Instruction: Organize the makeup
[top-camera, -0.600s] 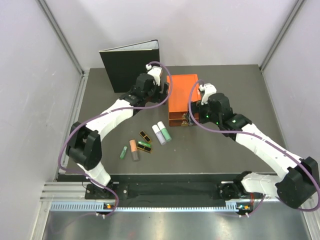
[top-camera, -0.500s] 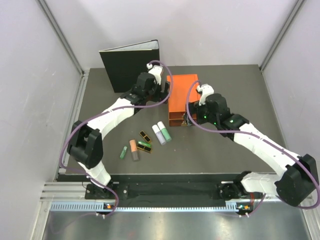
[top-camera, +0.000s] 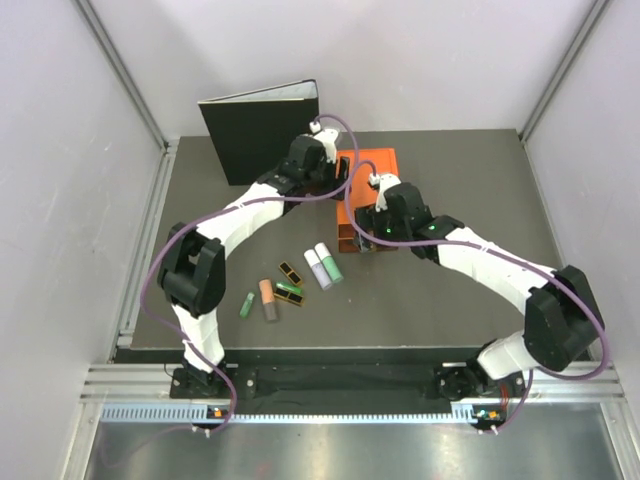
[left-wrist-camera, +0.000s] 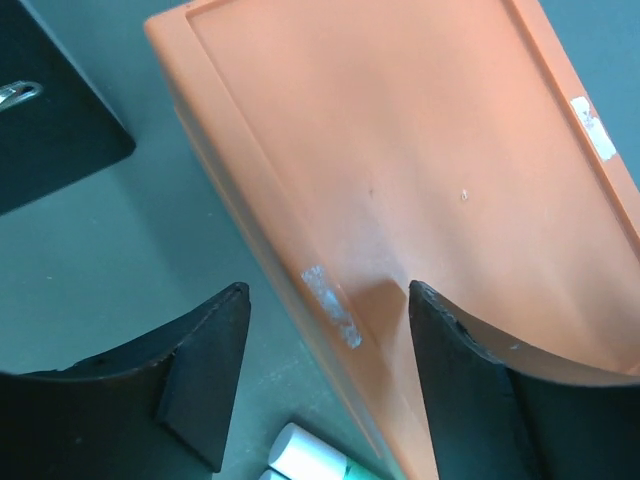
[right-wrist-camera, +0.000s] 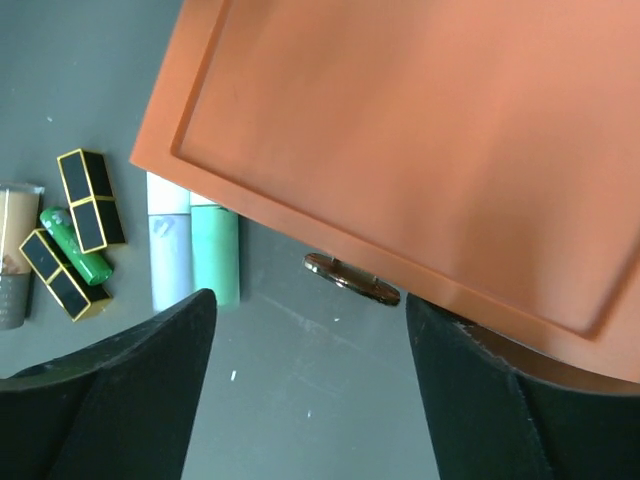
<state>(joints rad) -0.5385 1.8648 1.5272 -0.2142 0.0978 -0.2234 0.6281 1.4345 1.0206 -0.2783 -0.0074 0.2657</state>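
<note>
Makeup (top-camera: 290, 285) lies loose on table (top-camera: 450, 300), just in front of orange drawer box (top-camera: 368, 190). Pieces small, light, stiff, smooth; probably roll or slip. Pinch each across middle of body. Left gripper (left-wrist-camera: 327, 290) spread wide over box edge, empty; right gripper (right-wrist-camera: 305, 300) wide too, empty.

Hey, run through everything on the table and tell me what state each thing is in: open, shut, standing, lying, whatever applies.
Orange drawer box: drawer looks shut, handle showing.
Black binder: standing, slightly open.
Left gripper: jaws open, empty.
Right gripper: jaws open, empty.
Lilac tube: lying beside the mint one.
Mint tube: lying flat.
Black cases: shut, lying loose.
Peach-grey tube: lying flat.
</note>
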